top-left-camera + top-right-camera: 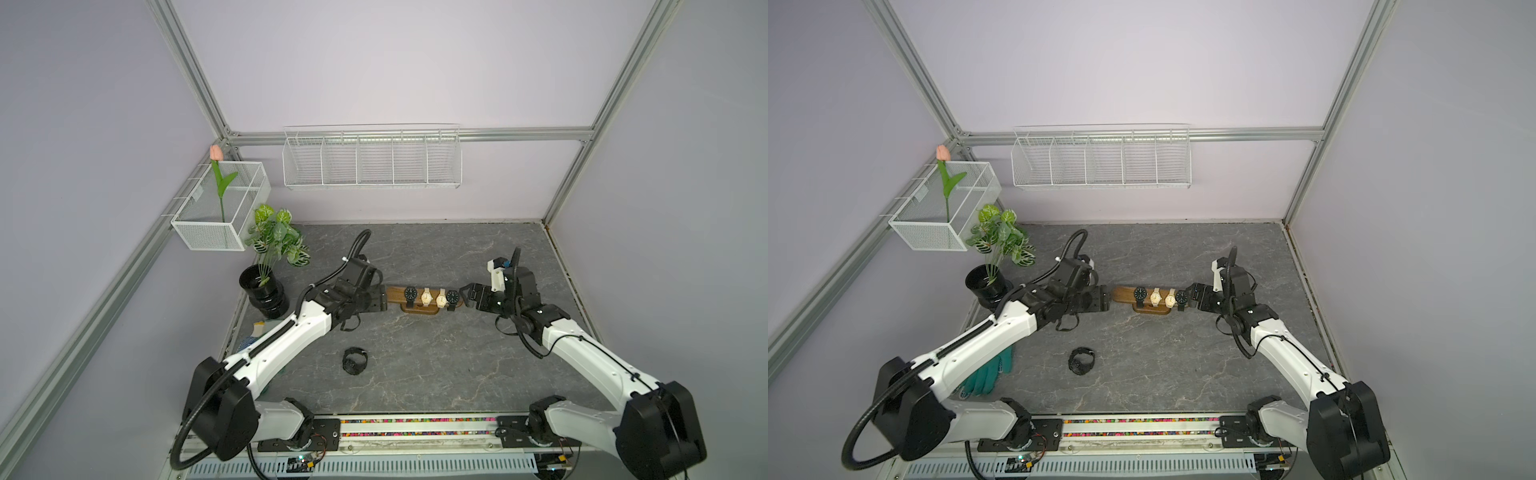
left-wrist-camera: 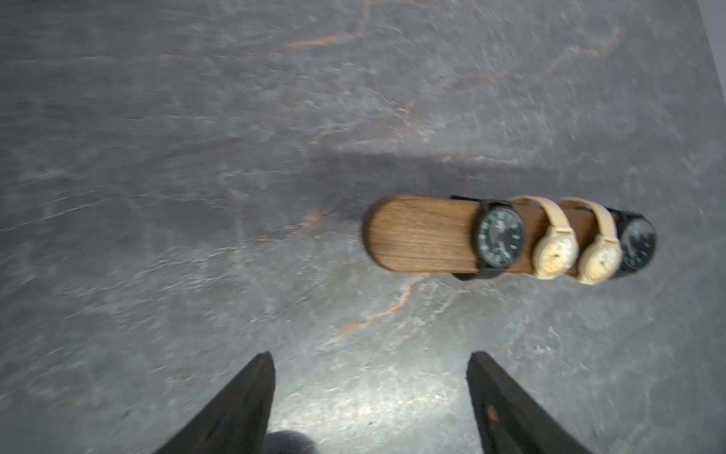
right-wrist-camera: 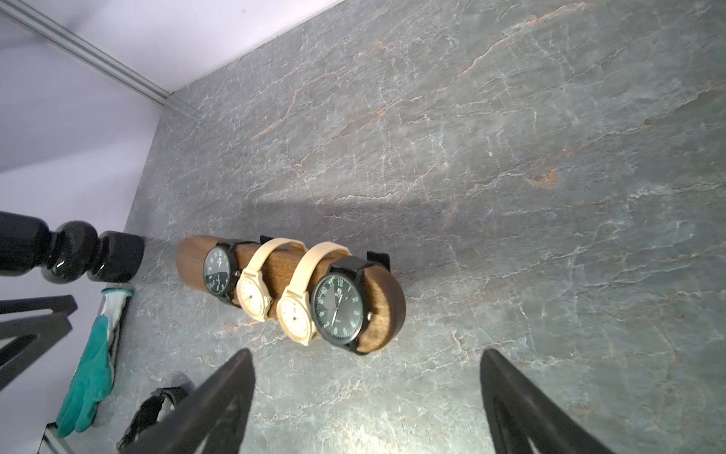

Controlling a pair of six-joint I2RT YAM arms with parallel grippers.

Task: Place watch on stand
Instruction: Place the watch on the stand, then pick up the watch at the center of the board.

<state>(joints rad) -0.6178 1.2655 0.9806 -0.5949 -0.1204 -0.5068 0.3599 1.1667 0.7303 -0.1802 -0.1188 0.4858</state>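
Right, I'm looking at the stand [image 1: 395,292] sitting mid-worktop [image 1: 436,365]. Its dark bar carries four watches: a black watch [image 1: 410,293], two cream watches [image 1: 427,296] side by side, then an outer black watch [image 1: 452,297] at the right end. My left claw [image 2: 371,355] sits just off the bar's bare left end, jaws spread apart, gripping nothing. My right claw [image 1: 465,296] faces the opposite end, close to that outer black watch, jaws wide apart too, nothing between them. One loose black watch [image 1: 355,360] lies on the worktop nearer me, well apart from the stand, beside the left arm.
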